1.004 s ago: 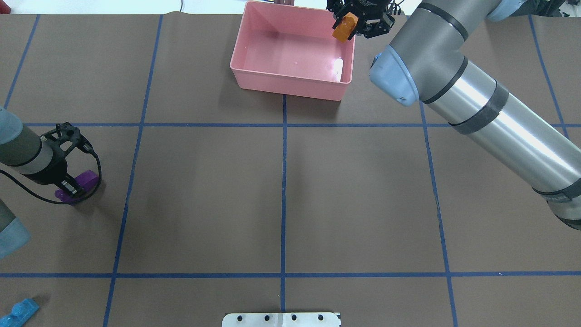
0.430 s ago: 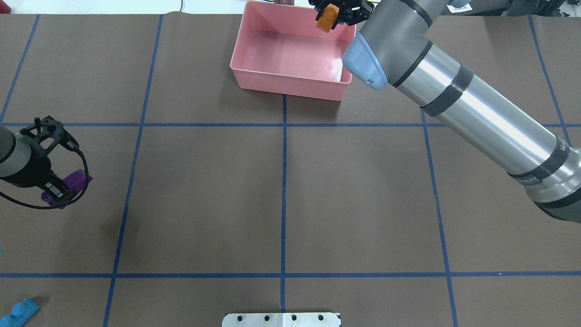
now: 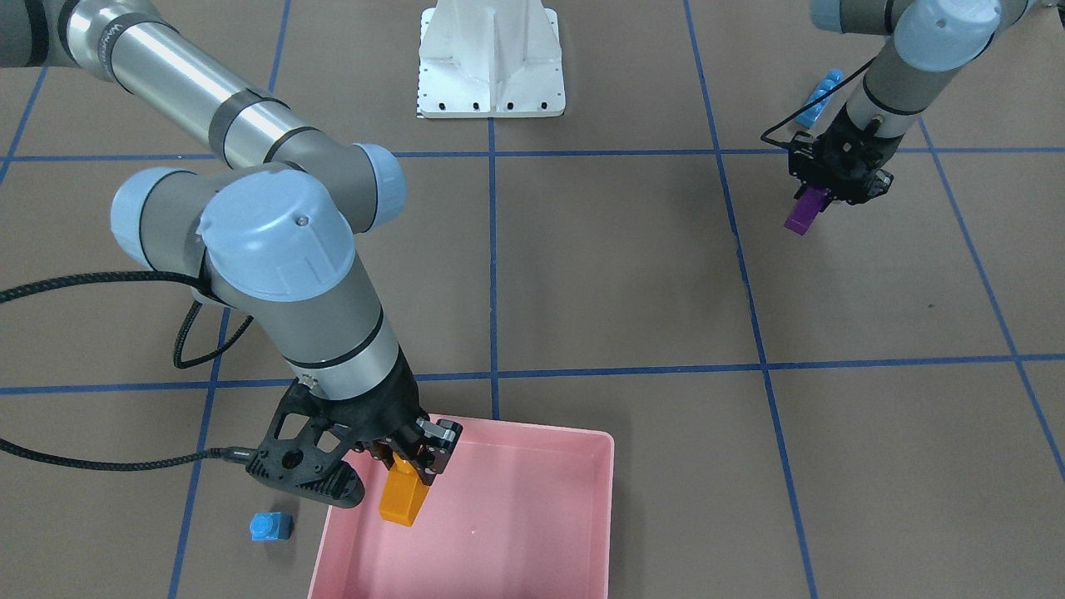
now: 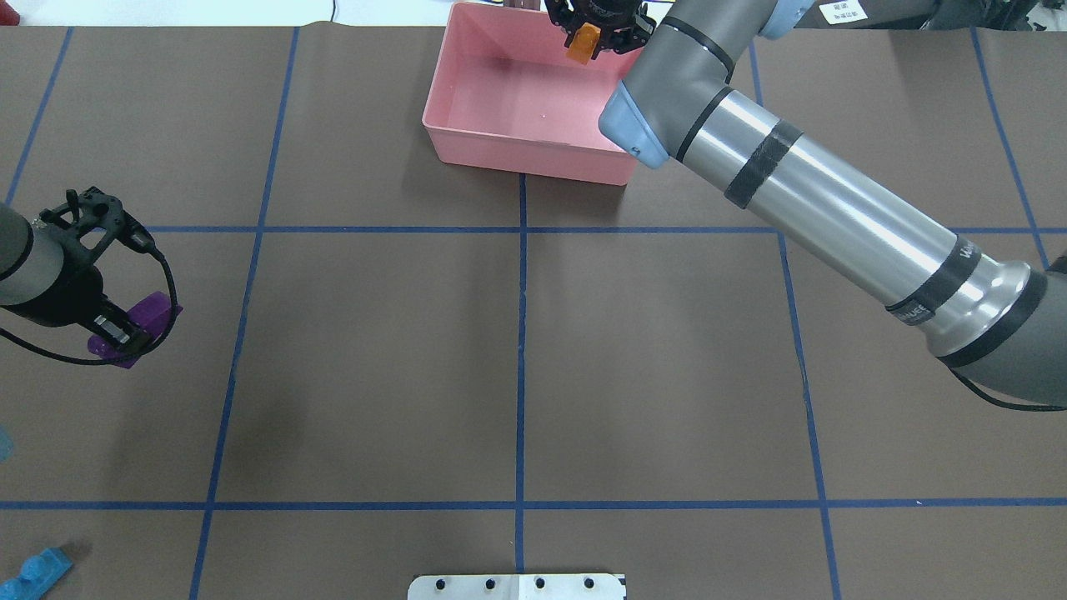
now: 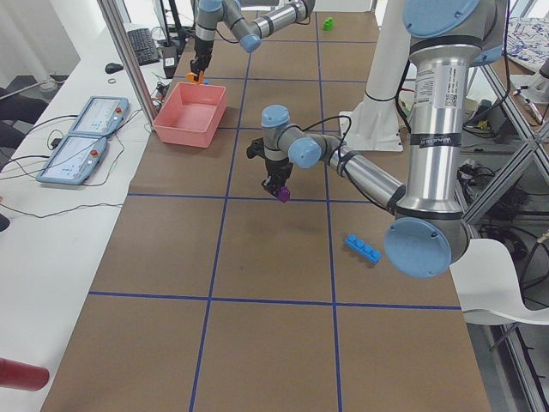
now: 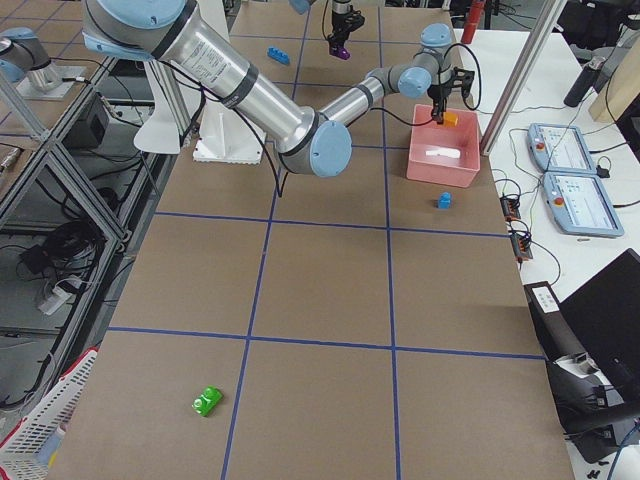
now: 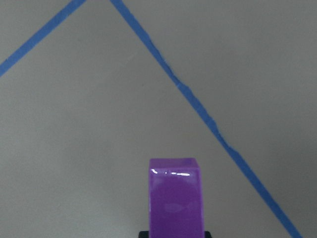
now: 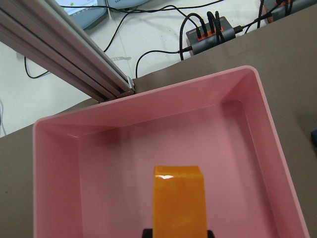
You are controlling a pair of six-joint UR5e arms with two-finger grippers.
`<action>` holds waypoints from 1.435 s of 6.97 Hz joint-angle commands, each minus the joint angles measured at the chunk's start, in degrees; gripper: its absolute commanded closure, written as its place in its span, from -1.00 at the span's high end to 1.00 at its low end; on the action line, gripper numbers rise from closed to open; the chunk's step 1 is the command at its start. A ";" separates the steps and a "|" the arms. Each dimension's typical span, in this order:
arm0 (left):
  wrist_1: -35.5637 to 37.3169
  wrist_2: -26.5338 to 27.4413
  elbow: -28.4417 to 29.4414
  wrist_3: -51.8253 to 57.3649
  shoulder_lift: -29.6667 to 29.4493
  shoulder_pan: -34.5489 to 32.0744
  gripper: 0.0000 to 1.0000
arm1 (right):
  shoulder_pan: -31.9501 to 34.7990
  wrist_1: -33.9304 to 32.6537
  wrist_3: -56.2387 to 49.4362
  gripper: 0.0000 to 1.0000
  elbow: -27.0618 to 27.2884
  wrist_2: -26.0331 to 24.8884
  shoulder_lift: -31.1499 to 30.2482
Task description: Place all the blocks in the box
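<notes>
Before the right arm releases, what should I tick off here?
1. Right end effector shut on orange block: ok.
2. Orange block above the pink box's inside, not its rim: ok.
3. Floor beneath it bare in the right wrist view: ok.
4. Left end effector shut on purple block: ok.
5. The two end effectors far apart: ok.
6. All blocks boxed: not ok; small blue cube, long blue bar and green block lie on the table outside it.

Blue tape lines (image 4: 521, 350) grid my brown table (image 4: 375, 375); white base plate (image 3: 491, 62) at my near edge; teach pendants (image 5: 104, 114) beyond the far edge.
</notes>
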 commanded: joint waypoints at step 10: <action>5.01 -4.47 20.30 -39.30 -44.33 -5.64 -1.00 | 10.06 7.75 -24.20 0.98 2.64 7.00 -7.71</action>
